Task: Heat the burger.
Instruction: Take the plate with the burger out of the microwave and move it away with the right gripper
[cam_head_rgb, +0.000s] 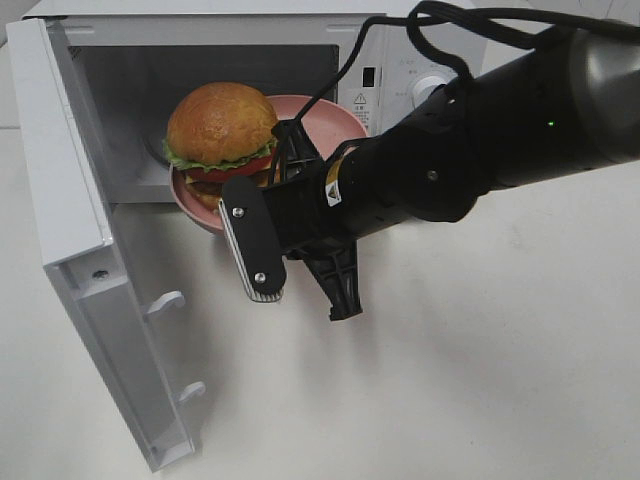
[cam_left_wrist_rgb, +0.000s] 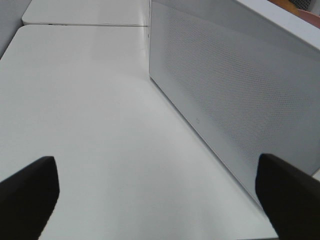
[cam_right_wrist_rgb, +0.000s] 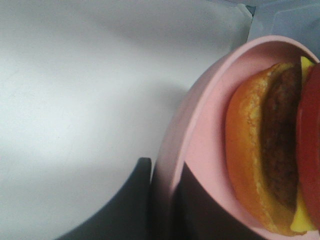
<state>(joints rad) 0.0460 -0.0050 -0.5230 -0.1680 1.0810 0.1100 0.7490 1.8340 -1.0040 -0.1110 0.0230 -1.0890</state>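
Right pincer (cam_head_rgb: 283, 180) clamped on pink plate (cam_head_rgb: 330, 115) rim, burger (cam_head_rgb: 220, 135) at microwave (cam_head_rgb: 200, 60) mouth, upper middle. Left pincer (cam_left_wrist_rgb: 160, 192) wide open, empty, over desk (cam_left_wrist_rgb: 90, 125).

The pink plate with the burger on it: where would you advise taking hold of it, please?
By the pink plate's raised rim, from the side, one finger inside and one outside, where the right claw pinches it. The burger is tall and stacked, so squeezing it would likely topple it.
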